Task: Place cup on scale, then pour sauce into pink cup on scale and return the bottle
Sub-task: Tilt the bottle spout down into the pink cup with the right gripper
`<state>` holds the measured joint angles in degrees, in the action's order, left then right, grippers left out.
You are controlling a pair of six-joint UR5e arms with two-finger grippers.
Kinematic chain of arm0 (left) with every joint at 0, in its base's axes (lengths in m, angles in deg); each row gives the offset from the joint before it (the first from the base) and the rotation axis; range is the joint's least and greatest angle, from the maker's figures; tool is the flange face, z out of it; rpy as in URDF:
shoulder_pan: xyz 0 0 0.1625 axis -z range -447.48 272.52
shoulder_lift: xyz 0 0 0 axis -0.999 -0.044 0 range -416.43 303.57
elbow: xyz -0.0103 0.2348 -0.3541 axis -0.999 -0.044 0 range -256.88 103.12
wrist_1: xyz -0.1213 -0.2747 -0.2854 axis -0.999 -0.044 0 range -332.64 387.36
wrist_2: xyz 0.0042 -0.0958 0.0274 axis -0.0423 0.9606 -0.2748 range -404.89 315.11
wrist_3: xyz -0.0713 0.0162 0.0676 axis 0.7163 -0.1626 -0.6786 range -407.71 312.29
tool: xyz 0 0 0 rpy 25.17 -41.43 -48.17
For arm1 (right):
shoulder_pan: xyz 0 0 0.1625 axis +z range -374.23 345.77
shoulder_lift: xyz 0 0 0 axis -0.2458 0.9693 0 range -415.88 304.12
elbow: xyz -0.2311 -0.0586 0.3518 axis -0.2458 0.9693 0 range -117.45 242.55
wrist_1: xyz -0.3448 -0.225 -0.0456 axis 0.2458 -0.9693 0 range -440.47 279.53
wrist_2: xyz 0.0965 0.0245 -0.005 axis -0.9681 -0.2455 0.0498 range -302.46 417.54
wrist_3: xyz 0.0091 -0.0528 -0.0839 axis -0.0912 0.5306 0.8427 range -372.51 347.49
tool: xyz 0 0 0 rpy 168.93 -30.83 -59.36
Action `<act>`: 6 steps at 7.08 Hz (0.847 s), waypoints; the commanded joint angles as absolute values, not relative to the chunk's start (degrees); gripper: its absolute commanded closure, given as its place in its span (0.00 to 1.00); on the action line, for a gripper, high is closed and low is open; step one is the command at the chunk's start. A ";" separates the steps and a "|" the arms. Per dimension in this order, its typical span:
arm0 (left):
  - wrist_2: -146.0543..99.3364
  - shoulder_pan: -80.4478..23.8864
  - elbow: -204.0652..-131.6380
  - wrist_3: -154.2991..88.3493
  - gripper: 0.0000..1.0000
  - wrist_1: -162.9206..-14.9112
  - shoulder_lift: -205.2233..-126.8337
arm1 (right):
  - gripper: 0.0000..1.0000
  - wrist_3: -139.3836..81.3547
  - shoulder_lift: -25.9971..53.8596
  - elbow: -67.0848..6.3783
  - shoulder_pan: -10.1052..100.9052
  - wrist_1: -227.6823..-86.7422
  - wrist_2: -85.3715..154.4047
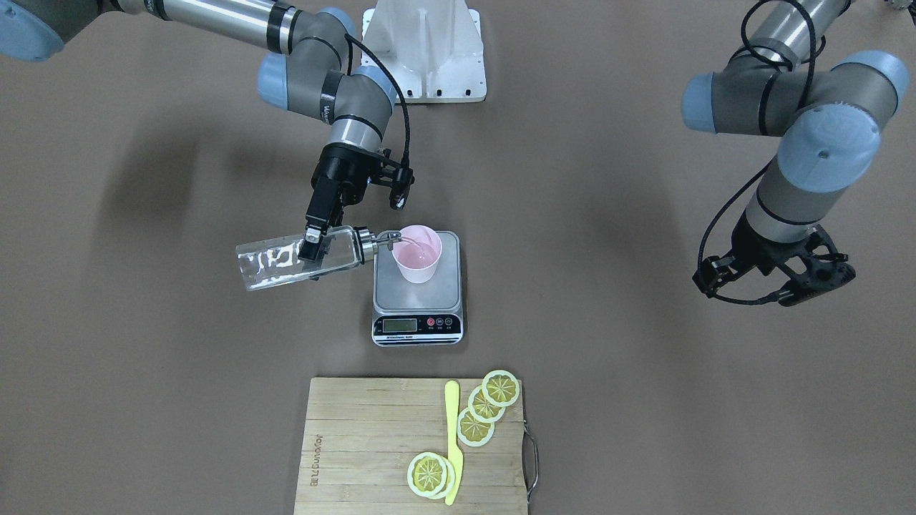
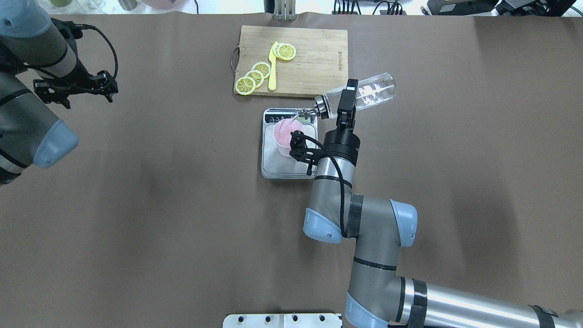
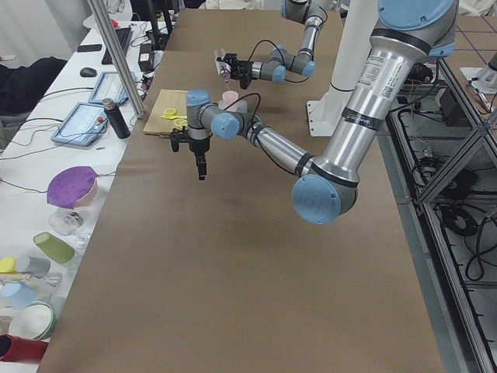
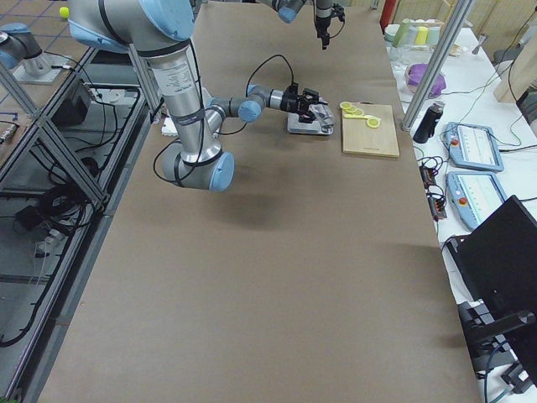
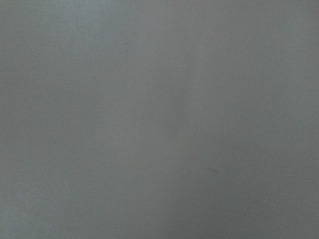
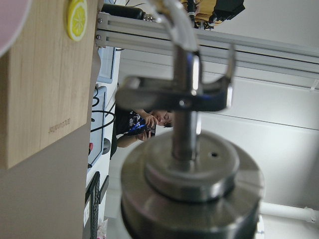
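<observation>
Overhead exterior coverage shows a brown bench (image 2: 136,218). A wooden cutting board (image 2: 314,59) lies just beyond a rectangular digital kitchen scale with a steel platform and a black display strip (image 2: 273,167), on the side away from the robot. Well off to the scale's left hangs the left claw (image 3: 201,172); I cannot tell whether its fingers are spread. At the scale's right the right claw (image 2: 347,98) pinches a small clear glass bottle with a metal pour spout (image 2: 373,93). It is tipped almost level above the bench, with clear sauce (image 1: 268,268) inside. Its spout tip reaches over the rim of a small pale pink plastic cup (image 2: 283,136), upright on the scale's platform. Lemon slices (image 2: 255,75) and a yellow plastic knife (image 2: 272,68) rest on the board.
</observation>
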<state>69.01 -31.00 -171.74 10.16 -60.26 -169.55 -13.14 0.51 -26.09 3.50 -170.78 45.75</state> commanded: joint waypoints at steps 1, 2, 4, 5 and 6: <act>69.01 -30.96 -171.37 10.13 0.01 -60.35 -169.55 | 1.00 -13.04 1.25 -25.16 3.26 -170.64 48.83; 69.01 -30.96 -171.36 10.13 0.02 -60.35 -169.55 | 1.00 -13.04 1.51 -25.16 3.08 -170.55 49.27; 69.01 -30.96 -171.36 10.13 0.01 -60.35 -169.55 | 1.00 -13.30 2.66 -25.25 2.91 -169.94 49.71; 69.01 -30.96 -171.19 10.13 0.02 -60.35 -169.55 | 1.00 -14.09 2.66 -25.25 2.82 -169.85 49.72; 69.01 -30.96 -171.19 10.13 0.01 -60.35 -169.55 | 1.00 -14.18 2.75 -25.25 2.73 -168.20 49.63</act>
<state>69.01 -30.96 -171.25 10.13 -60.35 -169.55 -13.83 2.60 -25.23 2.84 -169.52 49.64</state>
